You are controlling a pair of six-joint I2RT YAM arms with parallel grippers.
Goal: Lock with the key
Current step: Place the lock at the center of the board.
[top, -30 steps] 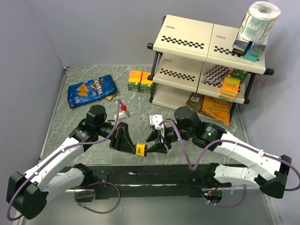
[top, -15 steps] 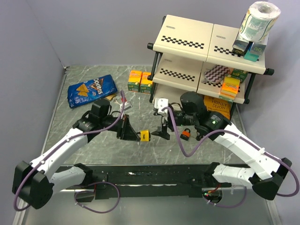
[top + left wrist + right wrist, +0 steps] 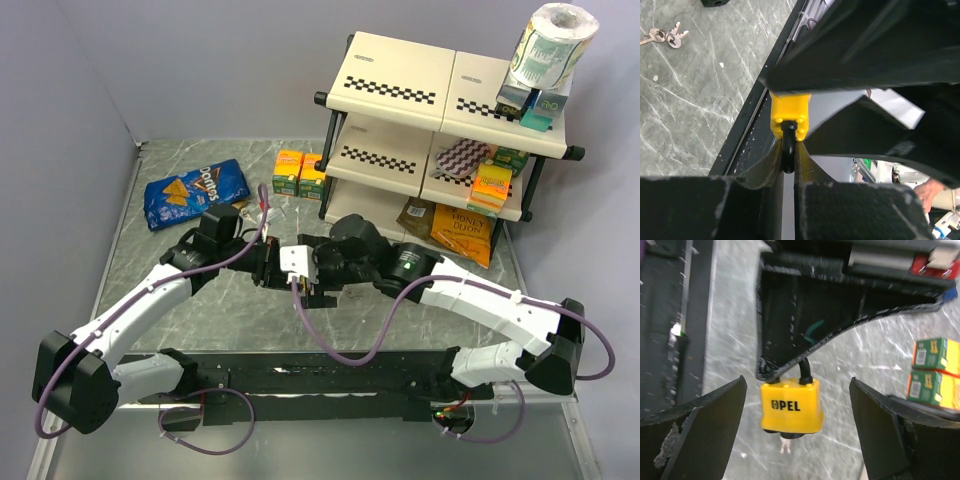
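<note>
Yellow padlock (image 3: 791, 405), OPEL on its face, is hanging in mid-air in the rt wrist view. Its black shackle (image 3: 804, 372) is being pinched by the left gripper (image 3: 790, 365), reaching in from above. Right gripper (image 3: 797, 384) is standing released, fingers (image 3: 705, 430) wide apart either side of the padlock, not touching it. Something small is showing under the body, too blurred to tell.

Left wrist view: left gripper is clenching the shackle btwn its tips, and keys (image 3: 662, 36) are lying on the marble table (image 3: 685, 100), well apart from it.

Top view: the two grippers are meeting mid-table w/ the padlock hidden btwn them. Shelf (image 3: 400, 90) is sitting far right, Doritos bag (image 3: 196, 192) far left.
</note>
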